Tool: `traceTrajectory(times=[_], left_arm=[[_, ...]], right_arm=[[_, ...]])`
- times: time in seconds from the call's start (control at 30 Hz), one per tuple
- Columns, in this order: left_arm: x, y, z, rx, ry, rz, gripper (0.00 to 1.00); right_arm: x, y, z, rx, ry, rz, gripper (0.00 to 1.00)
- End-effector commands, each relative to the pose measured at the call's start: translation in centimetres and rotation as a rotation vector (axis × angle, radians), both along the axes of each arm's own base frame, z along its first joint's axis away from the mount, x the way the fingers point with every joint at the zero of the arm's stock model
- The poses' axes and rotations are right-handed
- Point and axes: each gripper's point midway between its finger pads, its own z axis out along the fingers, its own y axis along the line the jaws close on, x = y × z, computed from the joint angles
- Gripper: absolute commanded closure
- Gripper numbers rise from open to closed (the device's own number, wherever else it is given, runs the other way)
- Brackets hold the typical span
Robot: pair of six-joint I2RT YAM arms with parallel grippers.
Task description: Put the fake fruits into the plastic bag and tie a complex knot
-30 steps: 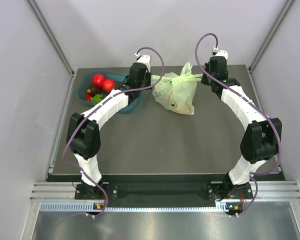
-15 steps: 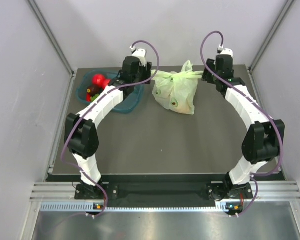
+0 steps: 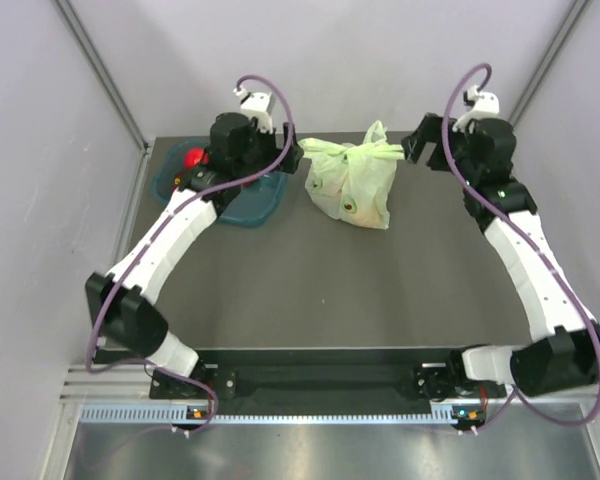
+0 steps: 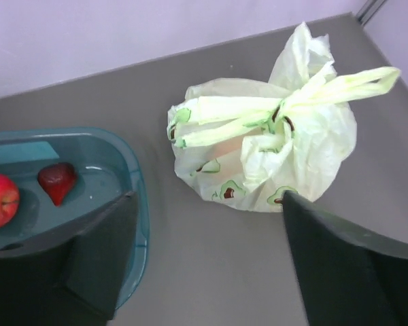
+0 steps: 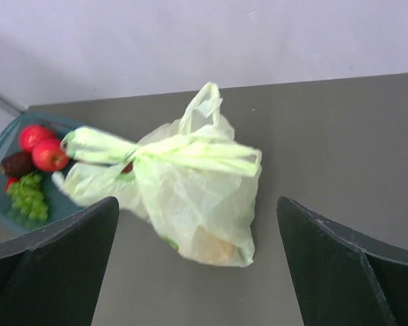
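Grey tabletop (image 3: 330, 290) fills the floor of the cell, and on it the pale green plastic bag (image 3: 352, 185) sits between the two hands, apart from both. The left gripper (image 3: 288, 158) hangs just off one side of the bag, fingers spread wide and holding nothing. The right gripper (image 3: 417, 145) hangs off the other side, equally spread and empty.

From overhead the teal tray (image 3: 250, 205) is mostly hidden under the left arm. The right wrist camera looks past the bag (image 5: 190, 190) and shows the tray's contents beyond it: two red apples (image 5: 42, 146), a dark purple fruit (image 5: 17, 163) and green grapes (image 5: 27, 193). The left wrist camera catches only one apple and a red strawberry-shaped fruit (image 4: 56, 181), beside its near finger.

The bag's tied handles run lengthwise from one gripper toward the other, one loop pointing at each hand, with a pointed flap standing toward the back wall. The knot (image 4: 283, 119) bunches on top, nearer the right gripper's side in the left wrist view.
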Motion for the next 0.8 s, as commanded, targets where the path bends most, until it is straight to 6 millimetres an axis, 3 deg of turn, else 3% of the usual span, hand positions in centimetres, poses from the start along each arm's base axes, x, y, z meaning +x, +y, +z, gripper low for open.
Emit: traceTrajectory(times=[0.0, 0.07, 0.1, 0.13, 0.4, 0.6, 0.77], left_arm=[[-3.8, 2.0, 3.2, -0.086, -0.055, 0.014, 0.04], [-5.3, 3.1, 3.1, -0.09, -0.065, 0.036, 0.01], [-6.0, 3.7, 1.7, -0.079, -0.045, 0.047, 0.01], [-7.3, 4.7, 2.9, -0.091, -0.077, 0.066, 0.01], [-15.2, 8.7, 0.3, -0.17, -0.073, 0.129, 0.01], [-18.6, 10.7, -3.2, -0.211, -0.099, 0.161, 0.01], [-19.8, 11.6, -4.8, -0.219, -0.082, 0.187, 0.01]], right_arm=[[-3.4, 0.2, 1.8, 0.012, -0.089, 0.064, 0.0], [-4.9, -0.2, 1.8, 0.01, -0.115, 0.059, 0.0], [-6.5, -0.8, 3.4, 0.012, -0.174, 0.04, 0.0], [-7.2, -1.2, 1.6, 0.007, -0.15, 0.028, 0.0], [-15.1, -3.8, -1.7, 0.007, -0.207, -0.046, 0.0], [-18.2, -5.0, -4.7, 0.029, -0.208, -0.089, 0.0], [-19.4, -5.4, -6.1, 0.016, -0.204, -0.095, 0.0]])
